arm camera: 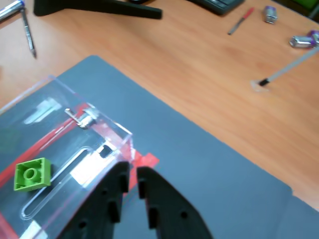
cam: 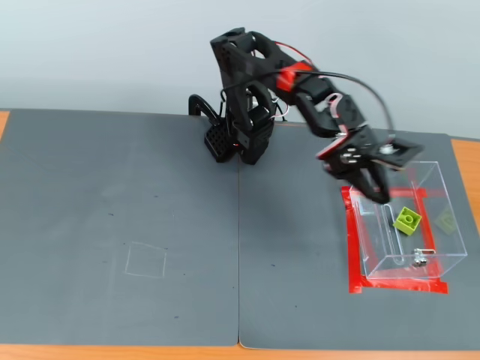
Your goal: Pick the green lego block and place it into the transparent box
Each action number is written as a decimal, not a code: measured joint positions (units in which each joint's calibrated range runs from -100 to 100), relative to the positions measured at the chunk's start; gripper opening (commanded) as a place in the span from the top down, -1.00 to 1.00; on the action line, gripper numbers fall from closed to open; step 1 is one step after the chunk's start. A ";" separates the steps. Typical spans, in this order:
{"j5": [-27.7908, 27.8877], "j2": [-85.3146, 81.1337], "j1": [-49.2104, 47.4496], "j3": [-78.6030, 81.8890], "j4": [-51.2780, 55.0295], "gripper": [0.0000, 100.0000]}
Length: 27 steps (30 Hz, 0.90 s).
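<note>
The green lego block (cam: 407,220) lies inside the transparent box (cam: 442,259), on its floor, hollow underside up. The box stands at the right edge of the dark mat (cam: 120,225), inside a frame of red tape (cam: 351,247).

The fixed view shows the whole arm reaching from its base at the mat's far edge, with the gripper (cam: 377,193) above the box's far-left corner. The jaws look narrowly parted and hold nothing, though the gap is small in both views.

Both views show the box's slot (arm camera: 55,186) beside the block (arm camera: 32,174) and the metal fitting (arm camera: 82,118) on the wall; only the wrist view shows the clutter on the bare wooden worktop (arm camera: 209,79): a pen (arm camera: 27,35), a red marker (arm camera: 240,21) and batteries (arm camera: 303,41).

The mat's left half lies open.
</note>
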 measured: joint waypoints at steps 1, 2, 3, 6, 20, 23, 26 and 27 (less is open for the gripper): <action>0.00 -2.29 1.55 2.07 0.00 0.96; 0.00 -4.67 3.10 4.31 0.00 0.96; 0.00 -7.14 4.57 6.47 0.00 0.96; -0.10 -14.53 8.77 12.84 0.00 0.96; -0.29 -37.89 21.74 38.08 -0.09 0.96; -0.34 -42.31 24.02 43.38 -0.09 0.96; -0.34 -47.41 25.42 48.32 -0.09 0.96; -0.34 -49.02 25.79 49.84 -0.09 0.96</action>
